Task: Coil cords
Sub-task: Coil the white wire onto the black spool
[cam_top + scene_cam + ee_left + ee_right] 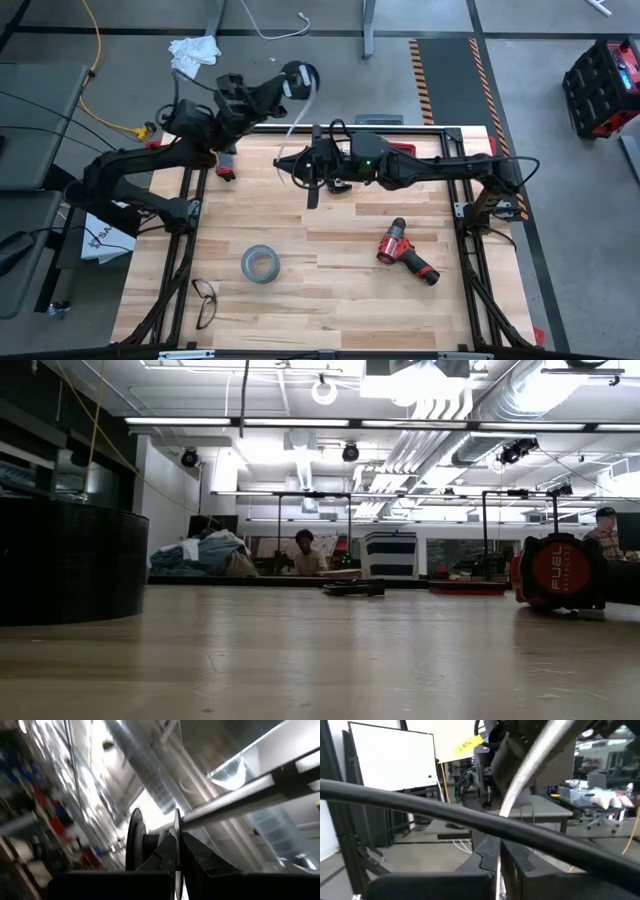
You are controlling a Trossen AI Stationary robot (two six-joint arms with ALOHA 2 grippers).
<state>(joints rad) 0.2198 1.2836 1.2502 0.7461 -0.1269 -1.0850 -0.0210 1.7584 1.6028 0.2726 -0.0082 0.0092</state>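
Reaching past the counter's (330,300) far edge just left of its middle, left end effector (283,88) raised and clamped shut on the small black round disc (298,78), held edge-on between the fingers (167,852). Trailing from the disc, thin white cable (303,118) down to the right end effector (310,172), pinched closed on that cable above the counter's far edge near the middle, right arm stretched in from the right side. Lying nearer the front: grey tape roll (259,264), red drill (406,252), glasses (205,301).
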